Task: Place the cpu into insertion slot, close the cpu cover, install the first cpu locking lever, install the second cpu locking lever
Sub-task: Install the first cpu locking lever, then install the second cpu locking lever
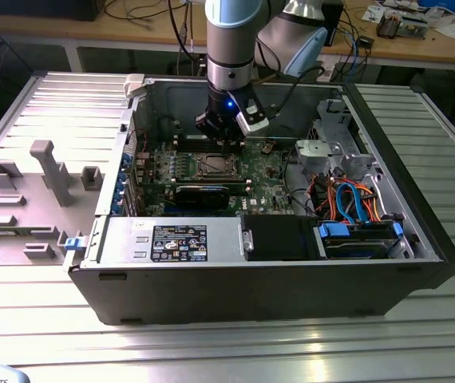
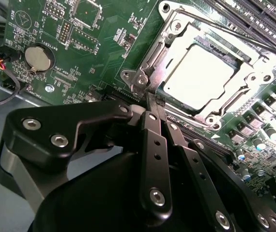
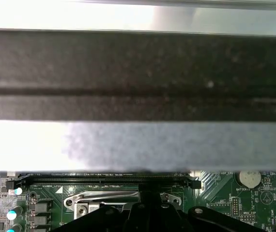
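Note:
The cpu, a flat silver square, lies in its slot on the green board. The cpu cover, a grey metal frame, lies flat around it. A thin locking lever runs along one side of the socket. My gripper is shut, its black fingers pressed together with nothing seen between them. Its tip rests at the socket's corner, right by the cover's edge. In the exterior view the gripper hangs just behind the socket. In the first wrist view the gripper sits over the socket's metal.
The board sits deep in an open computer case. A black card, a power supply and a drive bay with orange and blue cables stand near. A coin battery and memory slots flank the socket.

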